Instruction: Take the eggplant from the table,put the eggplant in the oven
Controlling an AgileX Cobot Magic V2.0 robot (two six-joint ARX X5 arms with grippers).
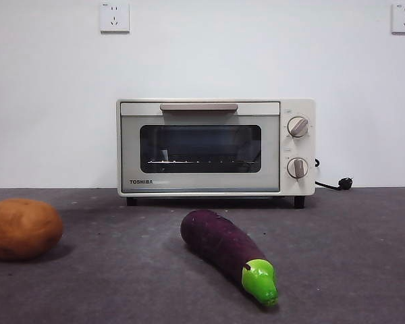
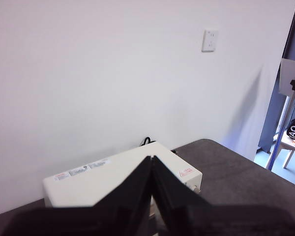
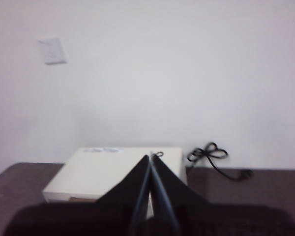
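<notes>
On the table, oven at the back, both arms raised clear of the front view.

Left gripper [image 2: 152,160]: jaws pressed together tip to tip, nothing between them. It hangs high, pointing level out over the oven's top; the jaw tips overlap the cream top panel in its wrist view.

Right gripper [image 3: 150,158]: jaws closed to a thin seam, holding nothing. It also hangs high, with the oven's top panel straight beyond the tips.

Eggplant [image 1: 227,254]: lies on the table in front of the oven, well apart from both sets of jaws and seen in neither wrist view. The purple body points back toward the oven; the green stem cap points toward the front camera and slightly to one side.

Oven [image 1: 216,147]: stands upright against the white wall, door shut, beige bar handle along the door's upper edge, two round knobs beside the glass. A wire rack shows through the dark glass.

Table [image 1: 351,256]: dark grey, speckled; it carries the oven, eggplant and potato.

Potato [image 1: 22,228]: brown, rounded, resting on the table off to the side of the eggplant, not touching it.

Power cord [image 3: 211,156]: black, looped on the table behind the oven, beyond the right jaw tips and to their side.

Wall sockets [image 1: 115,17]: white plates high on the wall above the oven.
</notes>
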